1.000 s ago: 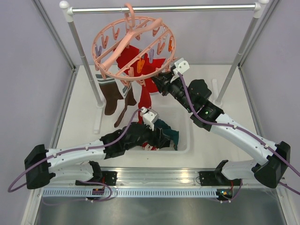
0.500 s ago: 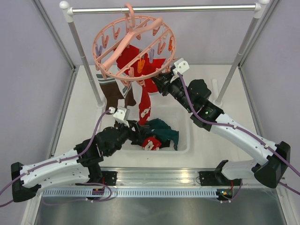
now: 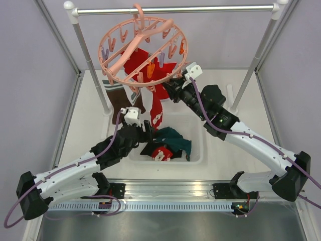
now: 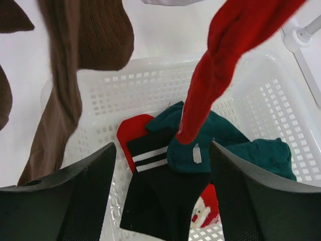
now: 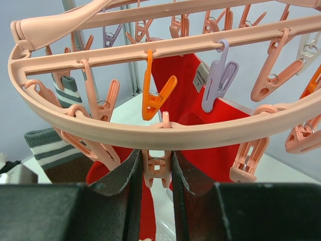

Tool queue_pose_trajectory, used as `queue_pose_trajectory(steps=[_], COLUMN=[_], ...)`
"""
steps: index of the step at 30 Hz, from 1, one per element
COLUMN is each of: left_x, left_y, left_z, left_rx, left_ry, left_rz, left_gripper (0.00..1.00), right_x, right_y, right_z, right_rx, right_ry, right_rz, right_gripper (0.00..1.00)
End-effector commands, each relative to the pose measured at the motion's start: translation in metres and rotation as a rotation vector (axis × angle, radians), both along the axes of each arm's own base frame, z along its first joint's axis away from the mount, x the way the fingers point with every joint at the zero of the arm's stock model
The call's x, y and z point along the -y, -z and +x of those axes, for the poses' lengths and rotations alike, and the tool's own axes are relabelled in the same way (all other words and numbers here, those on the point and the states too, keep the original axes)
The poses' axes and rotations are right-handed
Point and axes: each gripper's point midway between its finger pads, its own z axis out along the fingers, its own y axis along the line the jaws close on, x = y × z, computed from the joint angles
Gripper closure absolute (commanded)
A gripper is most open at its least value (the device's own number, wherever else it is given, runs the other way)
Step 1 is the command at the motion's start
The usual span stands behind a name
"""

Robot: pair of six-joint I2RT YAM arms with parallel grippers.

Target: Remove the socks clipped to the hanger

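The salmon-pink hanger hangs from the rail; its ring fills the right wrist view. A red sock and brown socks hang clipped to it. My right gripper is shut on a pink clip under the ring's near edge. My left gripper is open and empty over the white basket. Between its fingers lie a black striped sock, a teal sock and a red sock. The hanging red sock dangles just ahead.
The grey metal rail stands on two posts at back left and back right. Brown socks hang at the left of the left wrist view. The basket wall surrounds the dropped socks. A green-striped sock cuff hangs behind the ring.
My left arm has moved left over the basket and its open gripper now faces the hanging red sock. The right gripper has stayed on the clip.
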Motion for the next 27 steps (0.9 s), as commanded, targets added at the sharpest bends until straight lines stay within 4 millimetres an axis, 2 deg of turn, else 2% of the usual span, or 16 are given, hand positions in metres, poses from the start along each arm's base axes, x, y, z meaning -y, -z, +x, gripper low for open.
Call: queue_pose_trajectory(steps=[1, 5, 8, 11, 12, 14, 15, 18, 19, 23, 27], left_x=[0.02, 0.04, 0.047, 0.051, 0.054, 0.059, 0.062, 0.07, 0.073, 0.081, 0.09], left_y=[-0.023, -0.027, -0.032, -0.032, -0.03, -0.033, -0.033, -0.033, -0.034, -0.033, -0.028], left_z=[0.011, 0.016, 0.02, 0.026, 0.028, 0.028, 0.027, 0.024, 0.024, 0.023, 0.024], left_rx=[0.052, 0.068, 0.084, 0.084, 0.076, 0.074, 0.067, 0.055, 0.054, 0.042, 0.012], left_ry=[0.075, 0.135, 0.146, 0.135, 0.137, 0.149, 0.153, 0.157, 0.154, 0.147, 0.153], left_rz=[-0.077, -0.087, -0.098, -0.085, -0.078, -0.088, -0.098, -0.11, -0.111, -0.119, -0.112], left_gripper=[0.23, 0.24, 0.26, 0.34, 0.46, 0.62, 0.78, 0.95, 0.97, 0.98, 0.98], right_x=[-0.001, -0.004, -0.004, -0.004, -0.004, -0.004, -0.004, -0.002, -0.002, 0.003, 0.006], right_y=[-0.022, -0.02, -0.021, -0.022, -0.021, -0.02, -0.021, -0.022, -0.024, -0.03, -0.024], right_z=[-0.001, 0.0, 0.0, 0.0, -0.001, 0.0, -0.001, -0.003, -0.004, -0.01, -0.015], right_rx=[0.03, 0.024, 0.025, 0.023, 0.023, 0.019, 0.02, 0.017, 0.015, -0.001, -0.033], right_ry=[-0.005, -0.012, -0.012, -0.013, -0.014, -0.015, -0.015, -0.016, -0.018, -0.023, -0.029], right_rz=[0.035, 0.035, 0.036, 0.041, 0.039, 0.041, 0.044, 0.048, 0.052, 0.073, 0.079], right_gripper=[0.87, 0.87, 0.87, 0.87, 0.87, 0.87, 0.87, 0.85, 0.82, 0.71, 0.61])
